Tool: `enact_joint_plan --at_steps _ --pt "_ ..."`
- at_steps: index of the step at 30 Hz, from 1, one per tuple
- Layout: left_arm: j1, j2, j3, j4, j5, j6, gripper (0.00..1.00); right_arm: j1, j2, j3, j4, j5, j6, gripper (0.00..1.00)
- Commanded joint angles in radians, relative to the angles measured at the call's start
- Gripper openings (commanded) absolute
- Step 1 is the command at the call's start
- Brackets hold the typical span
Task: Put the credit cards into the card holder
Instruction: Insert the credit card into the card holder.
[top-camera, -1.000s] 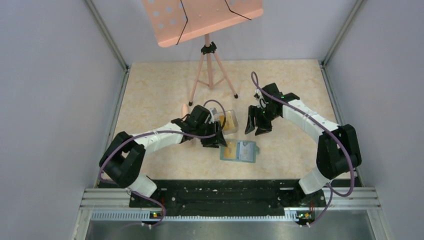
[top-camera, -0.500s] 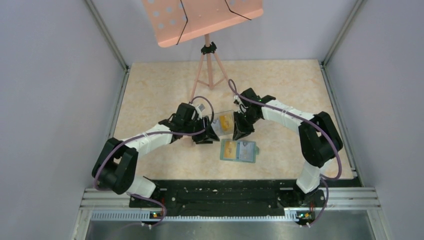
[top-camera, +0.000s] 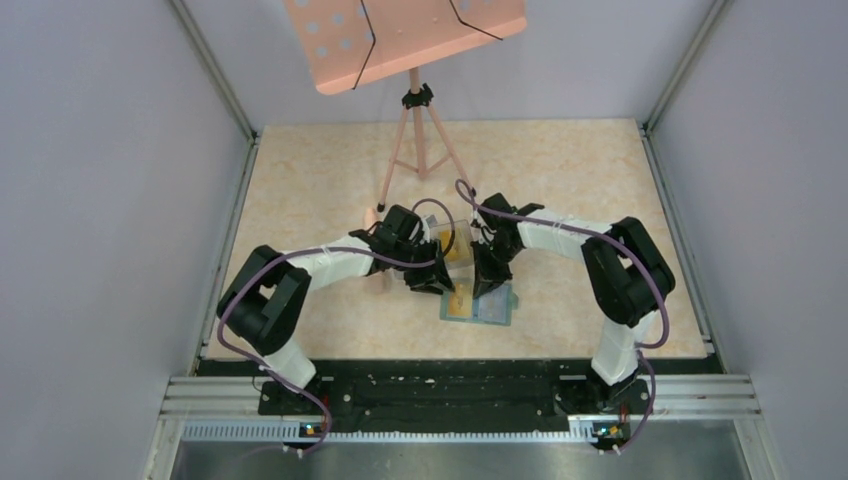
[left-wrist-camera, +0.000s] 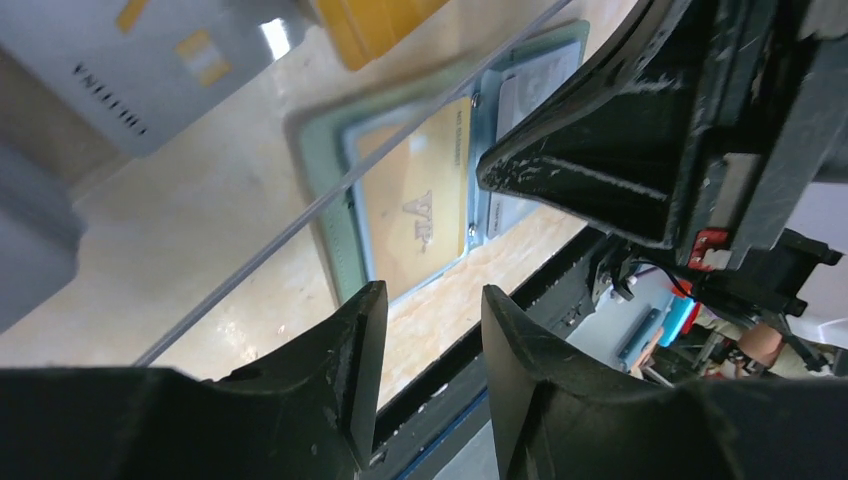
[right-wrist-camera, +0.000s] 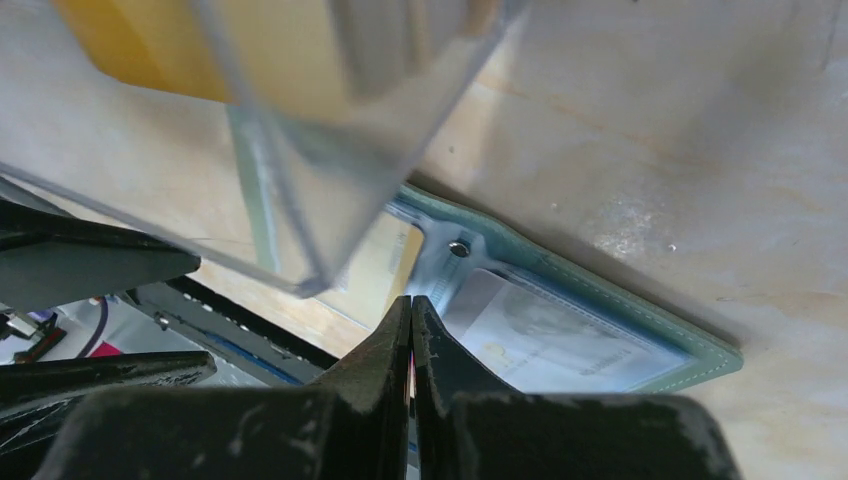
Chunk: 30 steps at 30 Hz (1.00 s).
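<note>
from above, the left gripper (top-camera: 430, 275) and the right gripper (top-camera: 488, 283) meet near the middle of the table (top-camera: 590, 200), with the clear box (top-camera: 455, 250) between them. an orange card (top-camera: 461, 254) shows through the box. the card holder (top-camera: 495, 305) lies open and flat just nearer the arm bases, and the right gripper's tip is over its far edge. a pink music stand (top-camera: 400, 35) on a tripod stands at the far side.

in the left wrist view the left gripper's fingers stand narrowly apart, but i cannot tell whether they pinch the box's clear wall. the box fills the upper left of this view. a grey card (left-wrist-camera: 150, 60) and the orange card sit inside it. the card holder lies below on the table, partly seen through the plastic, and a sleeved orange card (left-wrist-camera: 420, 210) lies in one of its pockets. the right gripper's dark body looms on the right of this view.

in the right wrist view the right gripper's fingers are pressed together – nothing shows between them. their tip sits just above the card holder's middle, near the snap stud (right-wrist-camera: 458, 248). a pale card (right-wrist-camera: 545, 335) lies under the clear sleeve beside it. the box hangs above the table, with one corner over the wallet's other half.
</note>
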Motion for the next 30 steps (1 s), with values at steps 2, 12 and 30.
enact_joint_plan --at_steps 2,12,30 --pt "-0.044 0.075 0.078 -0.023 -0.034 0.044 0.45 0.007 -0.002 -0.05 0.033 -0.007 -0.009 0.0" --pt "-0.105 0.116 0.156 -0.139 -0.208 0.072 0.49 0.008 0.017 -0.104 0.078 -0.028 -0.009 0.0" --pt "-0.192 0.193 0.219 -0.186 -0.234 0.091 0.43 0.007 -0.028 -0.153 0.091 -0.053 0.011 0.0"
